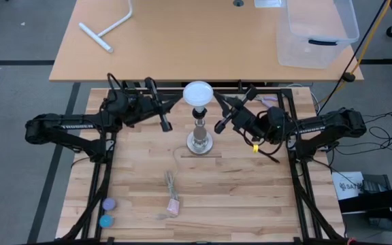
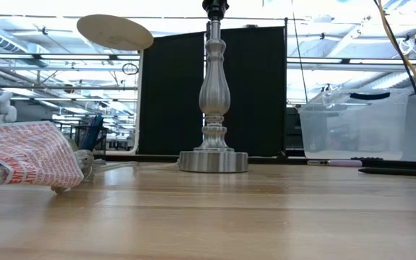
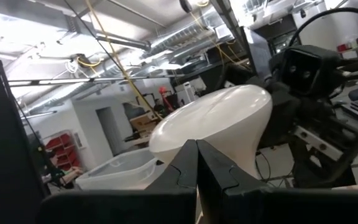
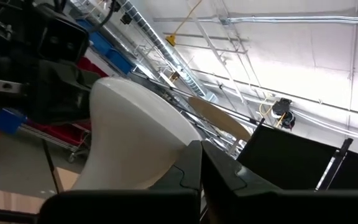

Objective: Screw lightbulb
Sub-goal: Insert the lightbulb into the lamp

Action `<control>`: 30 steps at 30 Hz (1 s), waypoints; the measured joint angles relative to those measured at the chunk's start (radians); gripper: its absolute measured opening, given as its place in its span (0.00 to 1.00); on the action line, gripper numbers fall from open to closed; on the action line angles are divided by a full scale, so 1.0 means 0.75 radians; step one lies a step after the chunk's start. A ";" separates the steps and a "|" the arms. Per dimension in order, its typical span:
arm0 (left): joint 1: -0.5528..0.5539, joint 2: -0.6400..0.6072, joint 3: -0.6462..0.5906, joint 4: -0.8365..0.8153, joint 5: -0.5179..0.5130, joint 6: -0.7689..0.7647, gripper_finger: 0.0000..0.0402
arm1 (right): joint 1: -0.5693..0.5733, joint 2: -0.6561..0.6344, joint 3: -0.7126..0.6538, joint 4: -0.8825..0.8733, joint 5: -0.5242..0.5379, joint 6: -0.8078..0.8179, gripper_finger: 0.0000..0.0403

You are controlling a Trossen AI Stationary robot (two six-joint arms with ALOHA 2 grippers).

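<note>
The lightbulb sits on top of the metal lamp post, globe uppermost, with its pale neck running down into the black socket at the post's head; seen from above, the white globe hides most of the neck. It stands between the two grippers, which close in on it from opposite sides and point up toward it. The left gripper is just to one side of the post, below the globe, and its jaws are pressed together with nothing between them; in its own wrist view the two dark fingers meet in a seam and the bulb rises directly ahead of their tips, near them but not gripped. The right gripper mirrors it on the other side, jaws likewise closed flat on each other and empty; its fingers meet with the bulb just beyond and slightly to one side of the tips. Whether either set of tips actually touches the neck cannot be told. The round base of the post rests on the wooden table. Farther from both jaws, toward the table's front, lies a crumpled printed wrapper, and a clear plastic bin stands on the desk behind the right arm.
</note>
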 joint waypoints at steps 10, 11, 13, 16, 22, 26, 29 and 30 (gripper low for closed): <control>0.026 0.000 0.000 -0.011 -0.004 -0.028 0.00 | 0.026 -0.001 0.001 -0.047 -0.011 -0.012 0.00; 0.026 0.000 0.000 -0.011 -0.004 -0.029 0.00 | 0.028 -0.001 0.001 -0.053 -0.012 -0.012 0.00; 0.026 0.000 0.000 -0.012 -0.004 -0.028 0.00 | 0.038 -0.001 0.001 -0.064 -0.012 -0.015 0.00; 0.028 0.000 0.000 -0.013 -0.005 -0.028 0.00 | 0.054 0.000 0.001 -0.080 -0.014 -0.033 0.00; 0.042 0.000 0.000 -0.023 -0.034 -0.028 0.00 | 0.088 0.003 0.001 -0.115 0.005 -0.074 0.00; 0.042 -0.003 0.000 -0.022 -0.060 -0.018 0.00 | 0.100 0.003 0.001 -0.158 0.068 -0.082 0.00; 0.042 -0.012 0.000 -0.011 -0.066 -0.017 0.00 | 0.099 0.003 0.001 -0.168 0.124 -0.087 0.00; 0.040 -0.016 0.000 -0.006 -0.068 -0.009 0.00 | 0.099 0.003 0.001 -0.168 0.140 -0.090 0.00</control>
